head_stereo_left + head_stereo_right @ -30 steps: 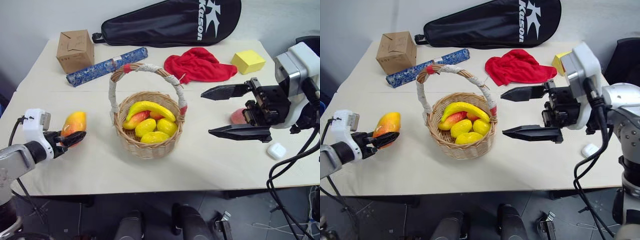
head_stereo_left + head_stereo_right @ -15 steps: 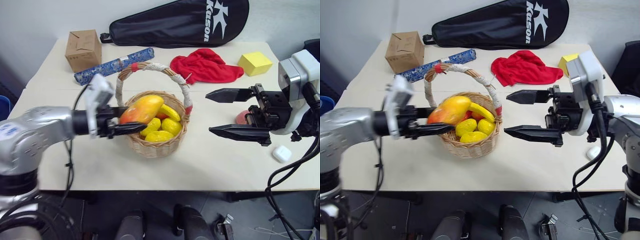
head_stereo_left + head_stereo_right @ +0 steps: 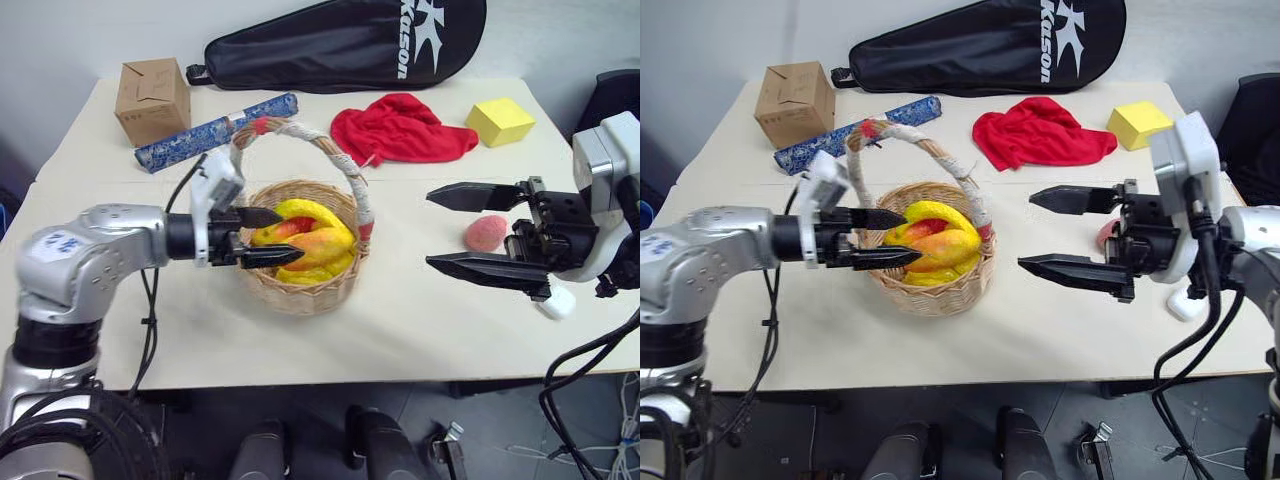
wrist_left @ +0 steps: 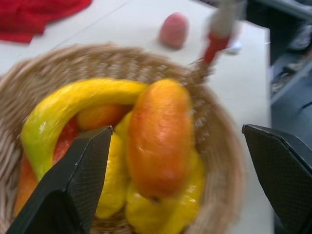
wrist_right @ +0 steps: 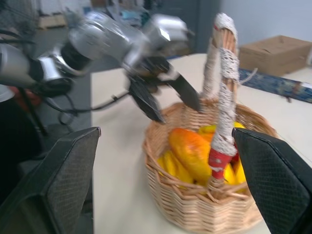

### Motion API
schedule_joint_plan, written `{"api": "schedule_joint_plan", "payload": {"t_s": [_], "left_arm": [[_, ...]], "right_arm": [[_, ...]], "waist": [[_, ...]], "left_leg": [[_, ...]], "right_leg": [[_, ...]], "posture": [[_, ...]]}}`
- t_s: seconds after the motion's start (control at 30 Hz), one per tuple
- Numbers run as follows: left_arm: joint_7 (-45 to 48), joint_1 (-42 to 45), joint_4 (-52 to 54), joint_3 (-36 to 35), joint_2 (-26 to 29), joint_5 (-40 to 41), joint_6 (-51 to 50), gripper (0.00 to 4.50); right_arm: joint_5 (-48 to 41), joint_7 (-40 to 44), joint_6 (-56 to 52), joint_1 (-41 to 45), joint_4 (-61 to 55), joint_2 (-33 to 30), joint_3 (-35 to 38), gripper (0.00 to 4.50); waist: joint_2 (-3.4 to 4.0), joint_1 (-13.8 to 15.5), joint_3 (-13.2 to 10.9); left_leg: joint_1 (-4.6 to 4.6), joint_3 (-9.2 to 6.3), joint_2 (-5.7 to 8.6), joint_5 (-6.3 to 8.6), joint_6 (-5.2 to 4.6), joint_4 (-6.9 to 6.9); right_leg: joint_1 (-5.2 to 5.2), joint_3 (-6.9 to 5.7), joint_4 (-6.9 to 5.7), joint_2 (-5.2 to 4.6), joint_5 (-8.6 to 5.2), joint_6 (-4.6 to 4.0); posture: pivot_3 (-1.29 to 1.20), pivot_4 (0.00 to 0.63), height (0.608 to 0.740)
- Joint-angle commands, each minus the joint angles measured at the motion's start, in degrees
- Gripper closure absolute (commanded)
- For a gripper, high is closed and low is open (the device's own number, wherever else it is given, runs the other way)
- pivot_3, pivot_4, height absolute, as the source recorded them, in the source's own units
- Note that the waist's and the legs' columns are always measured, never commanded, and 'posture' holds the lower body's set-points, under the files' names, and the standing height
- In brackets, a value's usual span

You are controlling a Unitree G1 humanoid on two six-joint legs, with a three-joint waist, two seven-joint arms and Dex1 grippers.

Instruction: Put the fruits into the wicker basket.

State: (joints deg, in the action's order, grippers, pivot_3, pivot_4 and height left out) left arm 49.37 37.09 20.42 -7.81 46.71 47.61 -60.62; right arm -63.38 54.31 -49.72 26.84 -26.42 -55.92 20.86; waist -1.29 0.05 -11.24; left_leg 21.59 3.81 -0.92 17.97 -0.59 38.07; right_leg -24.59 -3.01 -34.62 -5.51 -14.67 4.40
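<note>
Mango (image 3: 322, 243) lies inside the wicker basket (image 3: 300, 290), on top of the banana (image 3: 305, 210) and lemons. Left gripper (image 3: 272, 237) hovers at the basket's left rim, fingers spread and empty. Right gripper (image 3: 462, 228) hangs right of the basket, fingers wide apart, near the peach (image 3: 486, 232) on the table (image 3: 400, 320).

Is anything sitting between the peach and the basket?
Nothing visible. Bare table lies between the peach and the basket; the open right gripper hovers above that stretch, not resting on the table.
</note>
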Motion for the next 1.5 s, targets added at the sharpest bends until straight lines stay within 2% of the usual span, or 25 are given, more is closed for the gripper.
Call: {"api": "schedule_joint_plan", "payload": {"t_s": [0.03,0.1,0.17,0.33,0.5,0.6,0.9,0.97,1.0,1.1,1.17,1.27,1.4,1.5], "left_arm": [[3.79,1.82,3.78,-8.64,1.94,10.90,-0.73,0.01],[4.07,3.90,3.56,-10.64,2.72,15.80,-2.10,0.01],[3.69,7.11,2.42,-9.73,3.59,17.21,-2.71,0.01],[3.45,15.26,-1.30,-3.90,5.03,14.20,-2.87,0.01],[5.70,23.09,-5.29,-0.25,5.17,13.74,-3.43,0.01],[6.72,24.58,-6.49,1.32,5.57,11.29,-2.39,0.01],[7.97,24.76,-7.15,2.24,5.36,8.95,-1.57,0.01],[8.21,25.11,-7.54,2.54,5.30,8.29,-1.36,0.00],[8.31,25.28,-7.72,2.58,5.25,8.10,-1.36,0.00],[8.66,25.40,-7.92,2.52,5.23,7.86,-1.35,0.00],[8.98,25.13,-7.91,2.50,5.25,7.71,-1.23,0.00],[9.44,24.75,-8.13,2.47,5.38,7.29,-0.99,0.00],[10.22,23.80,-8.37,1.55,6.24,7.11,-0.81,0.00],[11.44,22.51,-8.06,0.07,7.73,7.76,-0.75,0.00]], "right_arm": [[7.79,-4.16,4.06,-3.91,3.63,-0.53,3.39,0.00],[12.54,-7.05,6.20,-5.47,7.02,0.22,3.08,0.00],[19.08,-11.18,9.26,-5.23,12.19,1.68,0.09,0.00],[29.81,-20.31,13.65,-0.80,25.22,8.62,-4.90,0.00],[39.38,-28.75,19.98,4.25,38.50,15.46,-7.26,0.00],[41.72,-32.37,23.37,6.58,44.93,19.29,-6.36,0.00],[44.12,-33.44,28.09,9.88,55.81,24.07,-5.91,0.00],[43.57,-33.97,28.43,10.15,56.66,24.67,-4.82,0.38],[43.15,-33.67,28.61,10.13,56.47,24.80,-4.32,0.59],[41.50,-31.77,28.16,9.09,53.57,24.65,-3.34,1.65],[39.60,-29.82,26.85,7.88,50.09,24.32,-2.44,1.96],[32.67,-21.78,21.79,3.37,37.97,22.26,-1.28,1.96],[14.36,-7.77,6.45,-6.89,13.69,14.04,0.10,1.96],[2.76,-2.70,-0.87,-11.06,0.77,8.34,-0.20,1.96]], "waist": [[-0.06,0.30,-0.01],[-0.06,0.59,-0.01],[-0.06,0.59,-0.01],[-0.05,0.23,-0.01],[0.02,-0.41,-0.04],[0.09,-0.54,-0.07],[0.14,-0.82,-0.10],[0.14,-0.98,-0.11],[0.15,-1.03,-0.10],[0.15,-1.28,-0.10],[0.15,-1.41,-0.11],[0.18,-1.49,-0.12],[0.41,-1.28,-0.26],[0.36,-1.53,-0.29]], "left_leg": [[0.00,-0.04,0.01,0.00,0.00,0.01],[0.00,-0.08,0.05,0.00,-0.01,0.11],[-0.01,0.00,0.15,-0.05,-0.10,0.13],[-0.09,0.12,0.31,-0.18,-0.31,0.14],[-0.04,0.12,0.29,-0.34,-0.12,0.08],[-0.05,0.21,0.24,-0.38,-0.04,0.01],[0.00,0.22,0.18,-0.40,0.00,0.02],[-0.01,0.20,0.17,-0.41,0.01,0.02],[0.00,0.18,0.16,-0.42,0.03,0.02],[0.00,0.17,0.16,-0.44,0.05,0.02],[0.00,0.17,0.17,-0.44,0.04,0.02],[0.00,0.15,0.16,-0.44,0.05,0.01],[0.06,0.08,0.13,-0.43,0.04,-0.03],[-0.01,0.08,0.06,-0.38,0.04,0.02]], "right_leg": [[0.01,-0.02,0.00,-0.01,0.00,0.00],[0.07,-0.05,-0.02,-0.02,0.01,0.02],[0.08,0.04,-0.03,-0.05,0.11,0.18],[0.12,0.06,-0.10,0.13,0.28,0.29],[0.01,0.09,-0.18,0.23,0.28,0.29],[-0.05,0.11,-0.23,0.24,0.27,0.27],[-0.05,0.21,-0.28,0.39,0.28,0.29],[-0.05,0.23,-0.27,0.40,0.28,0.29],[-0.05,0.24,-0.29,0.40,0.28,0.29],[-0.05,0.26,-0.36,0.39,0.28,0.29],[-0.05,0.27,-0.38,0.38,0.28,0.29],[-0.05,0.25,-0.39,0.39,0.28,0.29],[-0.06,0.21,-0.35,0.43,0.28,0.30],[0.01,0.18,-0.33,0.55,0.27,0.30]], "posture": [[0.00,0.150,0.740],[0.00,0.150,0.740],[0.00,0.150,0.740],[0.00,0.150,0.740],[0.00,0.150,0.740],[0.00,0.150,0.740],[0.00,0.150,0.740],[0.00,0.150,0.740],[0.00,0.150,0.740],[0.00,0.150,0.740],[0.00,0.150,0.740],[0.00,0.150,0.740],[0.00,0.150,0.740],[0.00,0.150,0.740]]}}
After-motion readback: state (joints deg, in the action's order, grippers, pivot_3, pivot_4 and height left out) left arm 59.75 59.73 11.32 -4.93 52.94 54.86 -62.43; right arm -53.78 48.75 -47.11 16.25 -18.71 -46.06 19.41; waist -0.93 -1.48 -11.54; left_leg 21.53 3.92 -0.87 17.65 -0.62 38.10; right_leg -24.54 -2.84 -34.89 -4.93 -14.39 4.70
